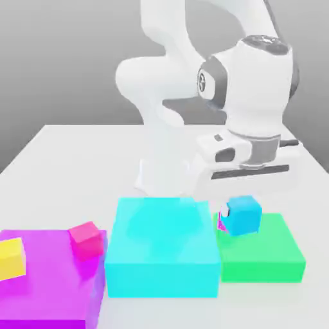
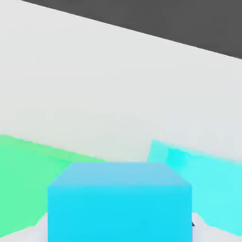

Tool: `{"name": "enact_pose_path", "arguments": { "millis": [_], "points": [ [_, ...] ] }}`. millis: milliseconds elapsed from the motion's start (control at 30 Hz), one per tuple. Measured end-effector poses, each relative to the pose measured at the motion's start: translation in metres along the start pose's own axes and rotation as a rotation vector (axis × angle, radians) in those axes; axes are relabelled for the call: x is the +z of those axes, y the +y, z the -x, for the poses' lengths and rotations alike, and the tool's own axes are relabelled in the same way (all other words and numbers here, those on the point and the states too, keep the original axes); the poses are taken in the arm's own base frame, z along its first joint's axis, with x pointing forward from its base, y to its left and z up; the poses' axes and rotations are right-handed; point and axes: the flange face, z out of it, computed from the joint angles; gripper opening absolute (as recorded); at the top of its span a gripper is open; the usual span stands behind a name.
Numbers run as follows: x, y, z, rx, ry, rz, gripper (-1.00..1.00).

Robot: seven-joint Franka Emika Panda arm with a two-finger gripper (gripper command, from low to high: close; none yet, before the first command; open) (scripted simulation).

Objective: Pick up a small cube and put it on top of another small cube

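The small cyan-blue cube (image 1: 244, 215) hangs under the white hand, over the near-left part of the green flat block (image 1: 273, 254). My gripper (image 1: 243, 217) is shut on this cube. In the hand view the cube (image 2: 119, 203) sits close up, with a pale fingertip (image 2: 41, 229) at each lower side. Only a sliver of the small magenta cube (image 1: 222, 223) peeks out at the cyan cube's left edge in the exterior view; the cyan cube hides most of it. Whether the two cubes touch cannot be told.
A big cyan block (image 1: 160, 247) lies left of the green block, and a big magenta block (image 1: 48, 286) lies further left. That block carries a hot-pink small cube (image 1: 87, 239) and a yellow small cube (image 1: 11, 258). The arm's base stands behind.
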Motion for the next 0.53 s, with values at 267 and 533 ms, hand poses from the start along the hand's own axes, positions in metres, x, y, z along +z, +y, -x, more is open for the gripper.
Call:
{"name": "enact_pose_path", "arguments": {
  "millis": [267,533],
  "points": [
    [0.002,0.029,0.068,-0.123,-0.015,-0.017,-1.0],
    [0.055,0.03,0.072,-0.128,-0.014,-0.016,1.0]
  ]
}}
